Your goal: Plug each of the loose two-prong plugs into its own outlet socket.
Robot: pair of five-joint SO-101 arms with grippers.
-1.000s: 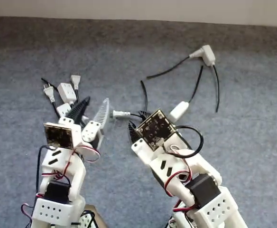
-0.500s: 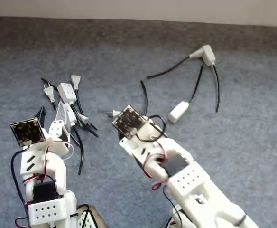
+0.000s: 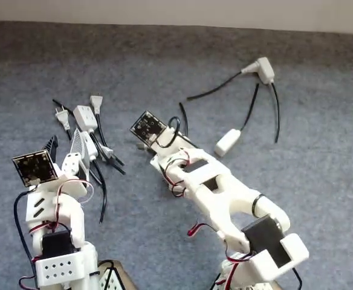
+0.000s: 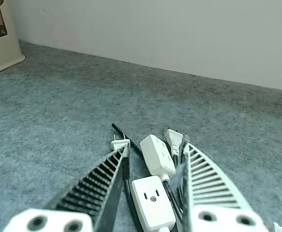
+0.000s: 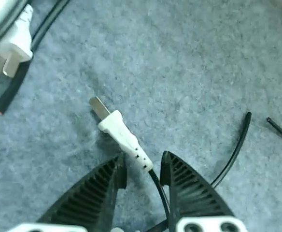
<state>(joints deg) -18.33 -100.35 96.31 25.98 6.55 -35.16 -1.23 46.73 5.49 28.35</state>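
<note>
Left gripper (image 4: 155,149) part open, held above the cord cluster at the left of the grey carpet (image 3: 164,66). A white outlet socket (image 4: 153,200) lies on the carpet below and beyond its two fingers with the slotted face up. Just beyond it is a second white outlet block (image 4: 157,154), with a small two-prong plug (image 4: 120,141) to one side and another small plug (image 4: 174,137) to the other, black cords running under them. In the high view the left gripper (image 3: 66,140) sits just near of that same block (image 3: 84,118), with the two small plugs (image 3: 61,116) (image 3: 96,101) at its far side. The right arm is stretched out to the centre of the carpet. Right gripper (image 5: 142,166) is open with a narrow gap, fingertips either side of the rear end of a loose white plug (image 5: 124,137) where its black cord (image 5: 158,188) leaves. The fingers are not closed on it. The plug lies flat, prongs pointing away from the gripper. One more white plug (image 5: 8,50) lies well apart from it. At the far right, a white angled plug (image 3: 262,69) and a white oblong block (image 3: 228,142) on black cords, apart from both arms. No plug is seated in a socket.
</note>
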